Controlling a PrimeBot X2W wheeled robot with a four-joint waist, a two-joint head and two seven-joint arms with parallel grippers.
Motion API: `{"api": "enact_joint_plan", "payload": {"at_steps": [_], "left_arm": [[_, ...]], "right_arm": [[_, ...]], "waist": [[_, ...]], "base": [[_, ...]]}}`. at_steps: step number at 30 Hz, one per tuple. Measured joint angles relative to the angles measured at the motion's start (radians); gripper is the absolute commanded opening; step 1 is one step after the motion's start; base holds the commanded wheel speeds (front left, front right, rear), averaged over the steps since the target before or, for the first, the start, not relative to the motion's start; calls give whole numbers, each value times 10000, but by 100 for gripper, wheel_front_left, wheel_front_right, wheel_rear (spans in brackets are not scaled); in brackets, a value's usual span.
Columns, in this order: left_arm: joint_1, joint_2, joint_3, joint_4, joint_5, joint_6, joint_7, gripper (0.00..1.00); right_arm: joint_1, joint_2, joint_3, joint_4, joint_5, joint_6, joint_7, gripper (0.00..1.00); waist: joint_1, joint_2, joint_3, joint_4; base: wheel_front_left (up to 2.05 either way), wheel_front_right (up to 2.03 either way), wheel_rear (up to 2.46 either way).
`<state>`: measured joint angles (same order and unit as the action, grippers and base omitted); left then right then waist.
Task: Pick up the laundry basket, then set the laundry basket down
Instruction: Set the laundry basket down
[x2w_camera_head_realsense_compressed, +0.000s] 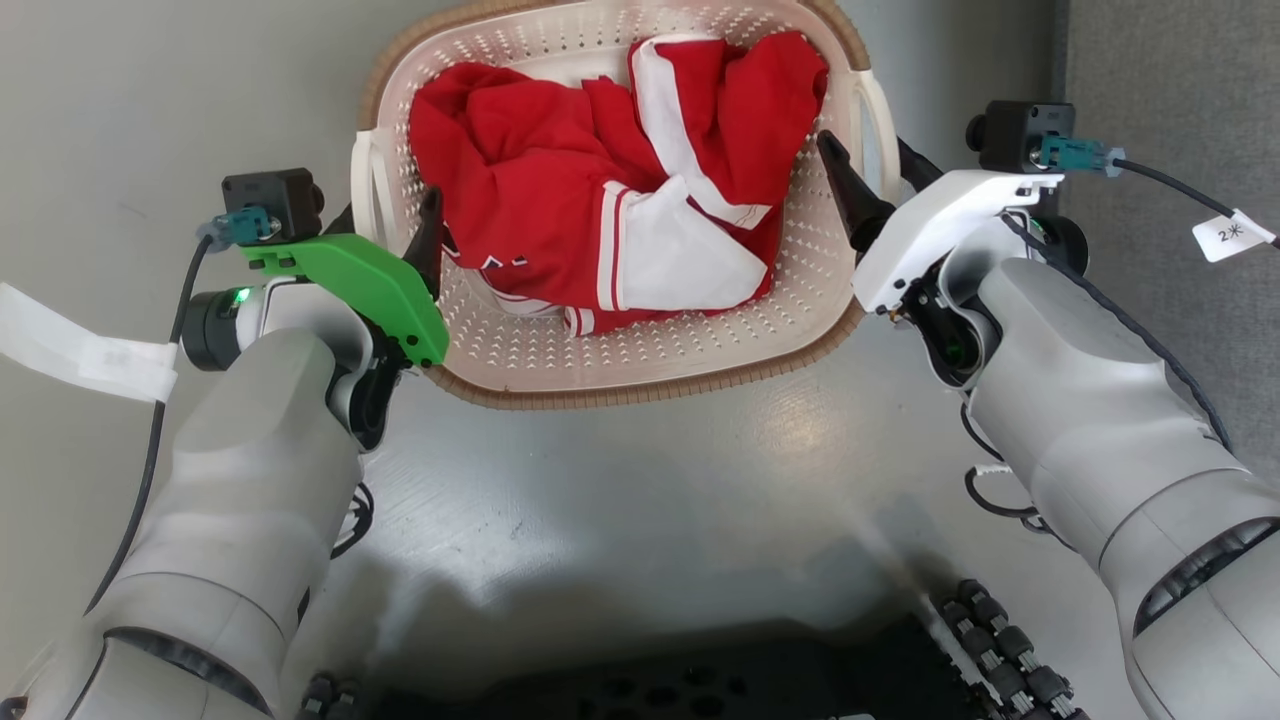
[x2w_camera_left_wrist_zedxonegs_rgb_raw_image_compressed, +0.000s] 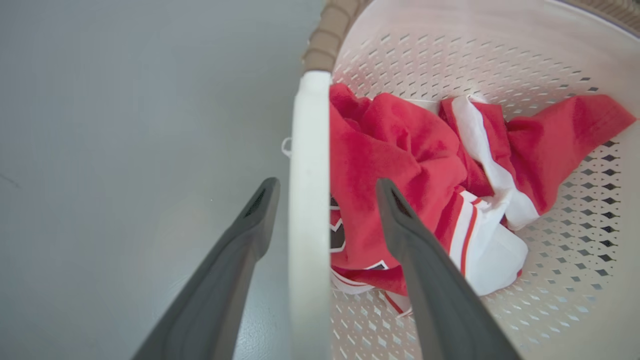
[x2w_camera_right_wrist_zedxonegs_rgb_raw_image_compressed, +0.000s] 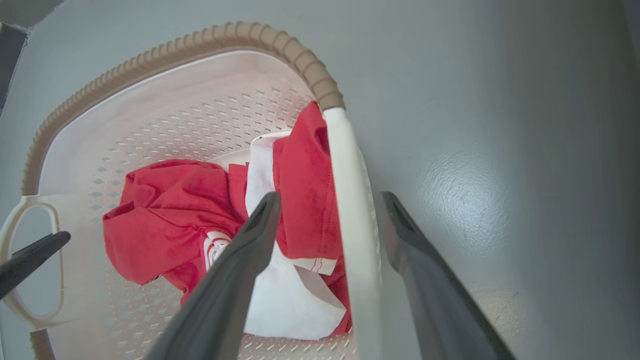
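Small cream-white holey plastic laundry basket (x2w_camera_head_realsense_compressed: 640, 350): looks not lifted yet | left gripper (x2w_camera_left_wrist_zedxonegs_rgb_raw_image_compressed: 326, 184): open, white side handle (x2w_camera_left_wrist_zedxonegs_rgb_raw_image_compressed: 307, 200) in between | right gripper (x2w_camera_right_wrist_zedxonegs_rgb_raw_image_compressed: 330, 196): open | to do: grab, lift, put down

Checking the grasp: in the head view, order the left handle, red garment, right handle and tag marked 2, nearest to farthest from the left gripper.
1. Left handle, between the left gripper's fingers.
2. Red garment, inside the basket.
3. Right handle, opposite side.
4. Tag marked 2, far right.
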<state>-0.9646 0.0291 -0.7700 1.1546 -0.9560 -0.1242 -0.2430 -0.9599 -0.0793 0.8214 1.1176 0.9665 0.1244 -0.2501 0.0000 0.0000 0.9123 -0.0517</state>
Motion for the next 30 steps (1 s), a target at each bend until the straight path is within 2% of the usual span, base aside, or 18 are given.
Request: {"api": "enact_joint_plan", "payload": {"at_steps": [12, 19, 30], "left_arm": [[373, 0, -58, -6, -2, -2, -59, 100], [642, 150, -29, -525, 4, 0, -61, 100], [1222, 596, 744, -1618, 382, -2, -86, 100]], "right_arm": [[444, 23, -245, 238, -113, 0, -2, 100], [678, 71, -345, -6, -291, 0, -2, 100], [1345, -10, -612, -608, -775, 0, 0, 100]], "waist": [[0, 0, -835, -53], [0, 0, -1625, -114], [0, 0, -3117, -148]], "base": [[0, 0, 0], [0, 0, 0], [0, 0, 0]]}}
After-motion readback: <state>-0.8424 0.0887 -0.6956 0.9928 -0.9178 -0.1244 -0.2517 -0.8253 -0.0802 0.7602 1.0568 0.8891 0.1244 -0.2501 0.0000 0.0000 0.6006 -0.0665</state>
